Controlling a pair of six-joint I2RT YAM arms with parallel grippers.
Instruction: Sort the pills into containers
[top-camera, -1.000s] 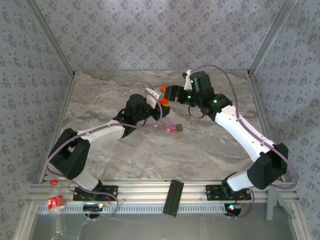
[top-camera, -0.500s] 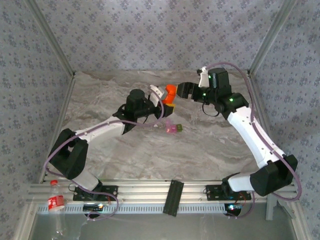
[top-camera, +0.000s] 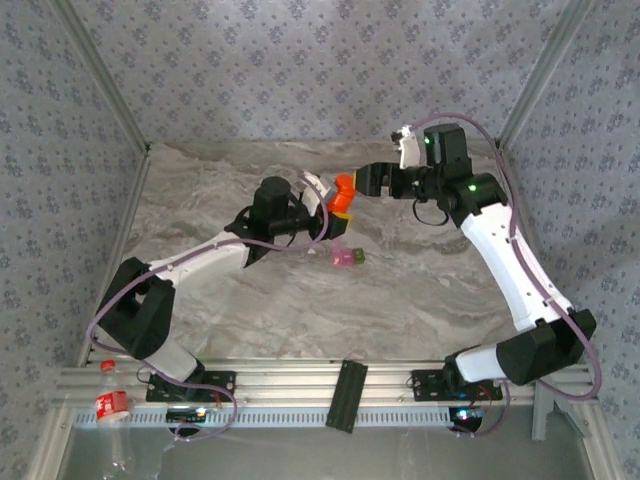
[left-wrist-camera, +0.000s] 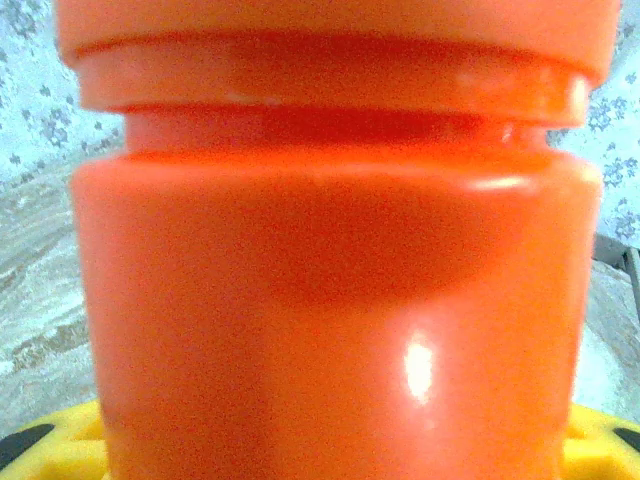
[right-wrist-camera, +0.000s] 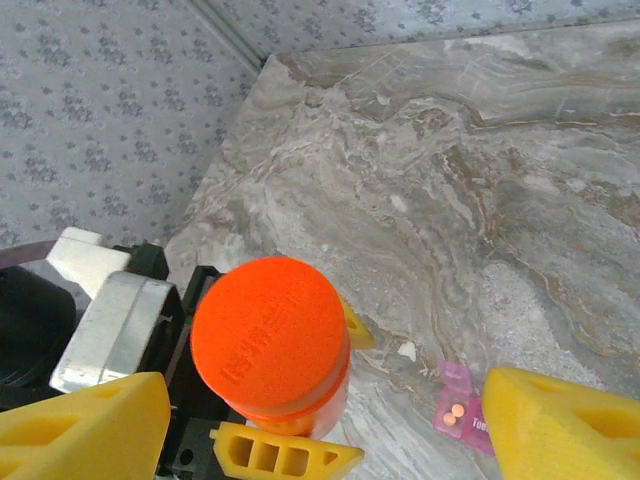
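Here the left pincer (top-camera: 330, 205) pinches a bright orange cylindrical bottle (top-camera: 343, 196) steady, seemingly so the spread right pincer (top-camera: 360, 180) can reach its round orange cap (right-wrist-camera: 268, 325).

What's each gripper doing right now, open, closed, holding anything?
Left gripper: closed on the orange bottle.
Right gripper: open, holding nothing.

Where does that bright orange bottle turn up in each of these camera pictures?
Top external: orange bottle just above the picture's centre, over the table.
Left wrist: orange bottle dead centre, very close up.
Right wrist: orange bottle lower left, its cap seen from above.
Shared landmark: the marbled table.
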